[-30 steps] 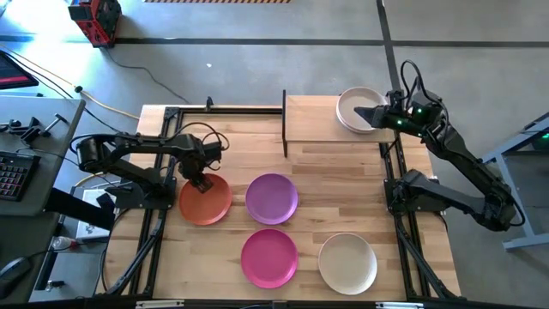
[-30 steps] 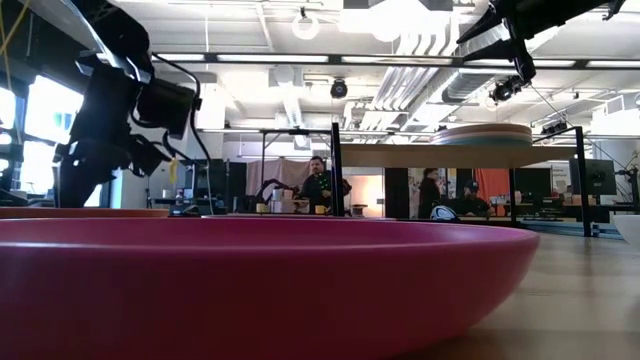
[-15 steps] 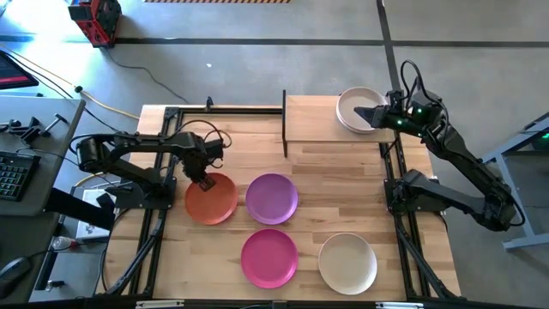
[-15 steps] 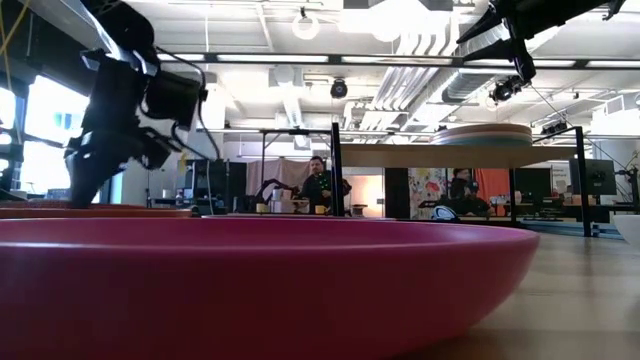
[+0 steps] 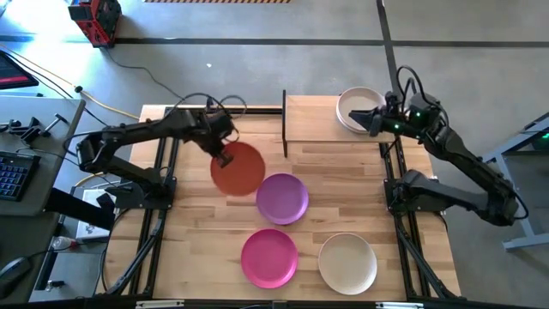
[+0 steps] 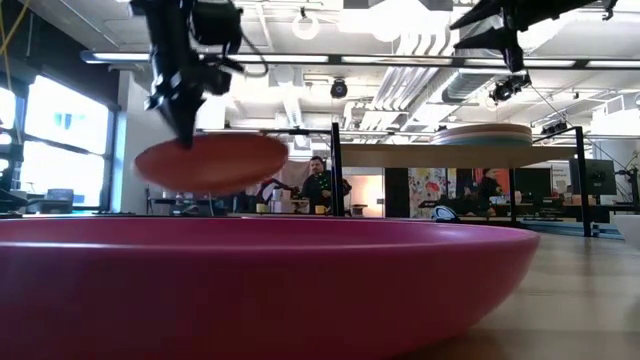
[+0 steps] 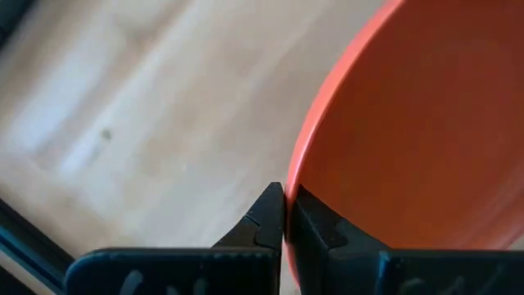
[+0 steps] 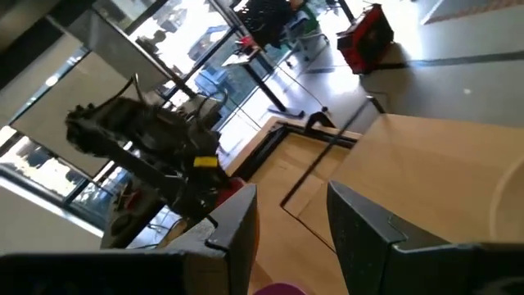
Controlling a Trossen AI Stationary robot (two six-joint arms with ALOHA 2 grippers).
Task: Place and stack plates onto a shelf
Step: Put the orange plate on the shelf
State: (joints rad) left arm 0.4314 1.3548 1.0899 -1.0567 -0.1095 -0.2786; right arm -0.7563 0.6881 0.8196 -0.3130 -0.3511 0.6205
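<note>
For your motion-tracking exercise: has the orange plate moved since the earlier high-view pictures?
Yes. The orange plate, pinched by the left pincer, has gone right and toward the shelf, now up and left of the purple plate.

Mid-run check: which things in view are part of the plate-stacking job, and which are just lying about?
Part of the job:
- orange plate, lifted off the table by the left gripper
- purple plate, magenta plate and off-white plate on the table
- cream plate on the shelf, by the open right gripper

Lying about:
- red device on the floor
- keyboard on the side desk
</note>
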